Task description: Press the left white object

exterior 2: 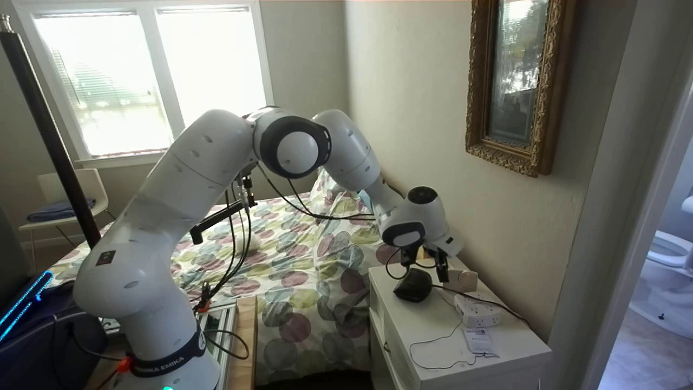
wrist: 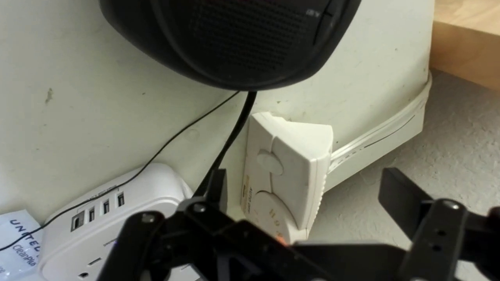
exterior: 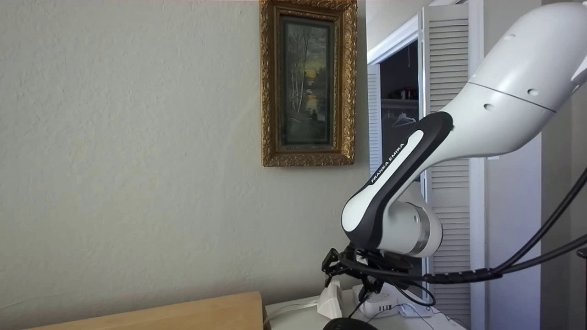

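The left white object (exterior: 330, 301) is a small wedge-shaped control box with a round numbered dial and an oval button. It stands on the white dresser top in both exterior views (exterior 2: 466, 280), close to the wall. My gripper (exterior: 347, 287) is above it, pointing down. In the wrist view the gripper (wrist: 306, 185) is open, with the control box (wrist: 289, 156) showing between its fingers, nearer the left finger. Nothing is held. The lower end of the dial is hidden behind the gripper. I cannot tell whether a finger touches the box.
A white power strip (wrist: 140, 210) stands beside the box, with a small packet (exterior 2: 479, 341) near it. A black clock-like device (exterior 2: 413, 285) stands in front, its cord crossing the dresser (exterior 2: 433, 336). The wall (exterior: 183, 183) is close behind. A wooden headboard (exterior: 220, 311) adjoins.
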`<state>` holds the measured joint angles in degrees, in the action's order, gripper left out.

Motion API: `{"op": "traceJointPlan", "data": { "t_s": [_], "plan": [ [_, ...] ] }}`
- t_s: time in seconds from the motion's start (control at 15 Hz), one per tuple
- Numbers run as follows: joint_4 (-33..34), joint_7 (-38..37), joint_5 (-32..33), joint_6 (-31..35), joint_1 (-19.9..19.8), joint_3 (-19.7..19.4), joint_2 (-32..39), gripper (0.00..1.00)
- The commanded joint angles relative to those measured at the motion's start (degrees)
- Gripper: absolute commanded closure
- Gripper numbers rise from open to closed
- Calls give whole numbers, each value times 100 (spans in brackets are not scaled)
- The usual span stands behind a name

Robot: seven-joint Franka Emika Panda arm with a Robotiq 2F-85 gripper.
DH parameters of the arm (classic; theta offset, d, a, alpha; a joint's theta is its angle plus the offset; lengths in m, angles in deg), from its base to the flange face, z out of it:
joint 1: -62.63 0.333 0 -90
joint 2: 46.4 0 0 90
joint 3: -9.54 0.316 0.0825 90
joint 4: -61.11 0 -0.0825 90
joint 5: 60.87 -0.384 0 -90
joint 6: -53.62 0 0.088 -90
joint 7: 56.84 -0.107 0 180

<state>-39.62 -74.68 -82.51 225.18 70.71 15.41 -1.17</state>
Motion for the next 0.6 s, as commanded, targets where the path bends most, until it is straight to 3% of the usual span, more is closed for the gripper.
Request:
{"op": "traceJointPlan", "data": {
  "t_s": [0.0,0.33,0.53],
  "plan": [
    [552,-208,84,-118,62,-57,406,0],
    [901,-294,81,-190,121,-109,690,3],
    [1037,-315,78,-216,142,-106,799,23]
  ]
}}
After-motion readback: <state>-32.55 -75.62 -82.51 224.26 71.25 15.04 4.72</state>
